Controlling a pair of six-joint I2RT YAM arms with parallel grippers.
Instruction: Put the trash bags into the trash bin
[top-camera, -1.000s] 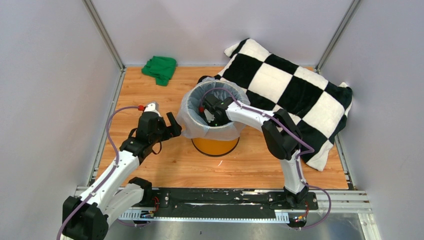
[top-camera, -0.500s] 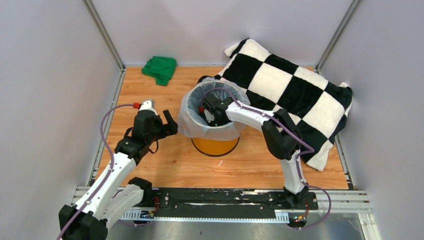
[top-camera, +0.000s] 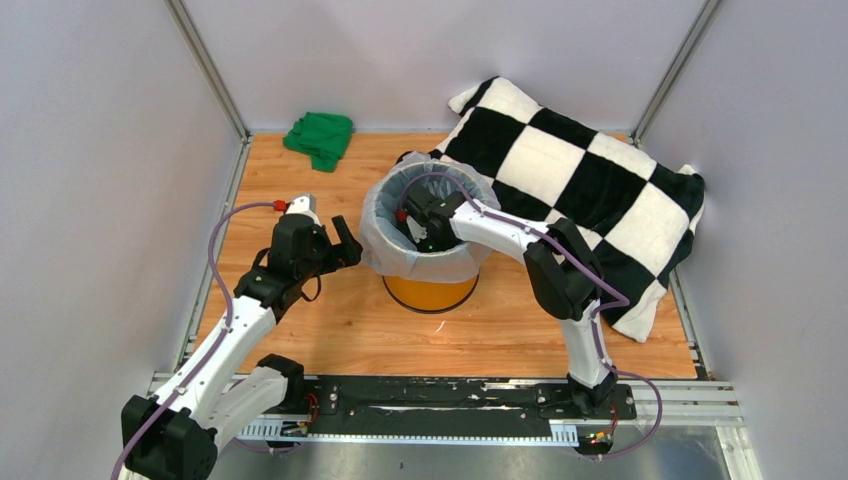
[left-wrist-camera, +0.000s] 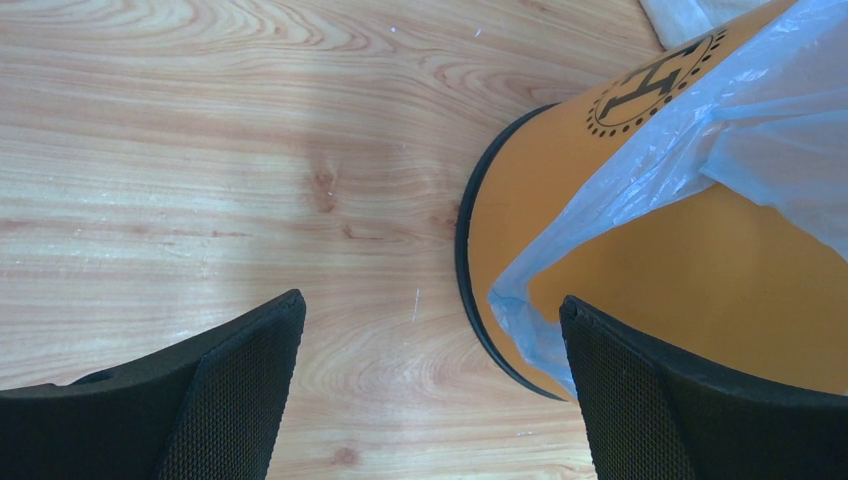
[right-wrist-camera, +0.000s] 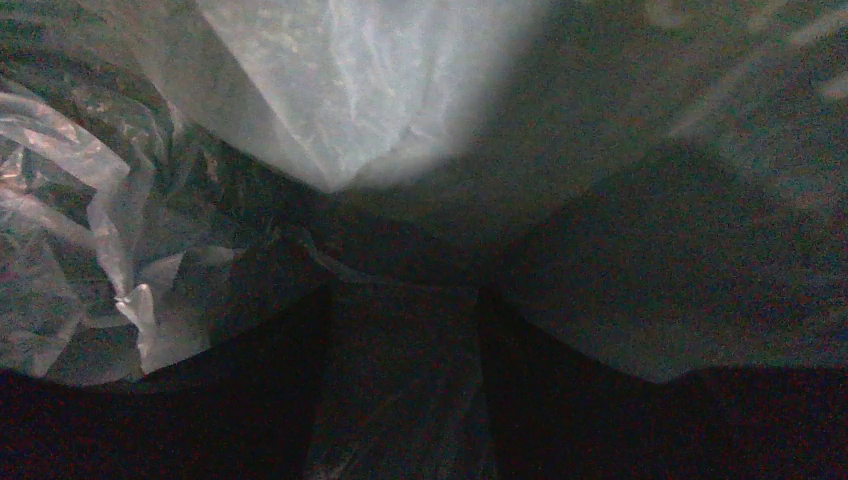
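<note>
Shows the trash bin (top-camera: 430, 292) standing upright near the middle of the wooden table (top-camera: 400, 340), lined with the pale blue-grey trash bag (top-camera: 385, 245). Finds the bag opened out inside the bin and folded over its rim, hanging as a crinkled skirt down the upper part of the orange wall, with the lower wall and dark base ring bare. Catches the right gripper (top-camera: 420, 228) down inside the mouth of the bin, deep among the plastic. Cannot tell from its wrist view, dark and crowded with folds of film, whether spread or clamped on the bag. Places the left gripper (top-camera: 347, 245) low at the bin's left side, just beside the hanging hem, jaws spread wide and holding nothing. From the left wrist, looks down between two black fingers (left-wrist-camera: 230, 390) onto bare wood and the curve of the base ring, with the bag's hem dangling by the finger nearer the bin, touching or just short, impossible to say. Picks out a circular black emblem (left-wrist-camera: 650, 85) printed on the bin's side. Puts a green cloth (top-camera: 320, 137) bunched in the far left corner, well apart from the bin, and a black-and-white checkered cushion (top-camera: 590, 190) along the far right, one corner just behind the bin.
</note>
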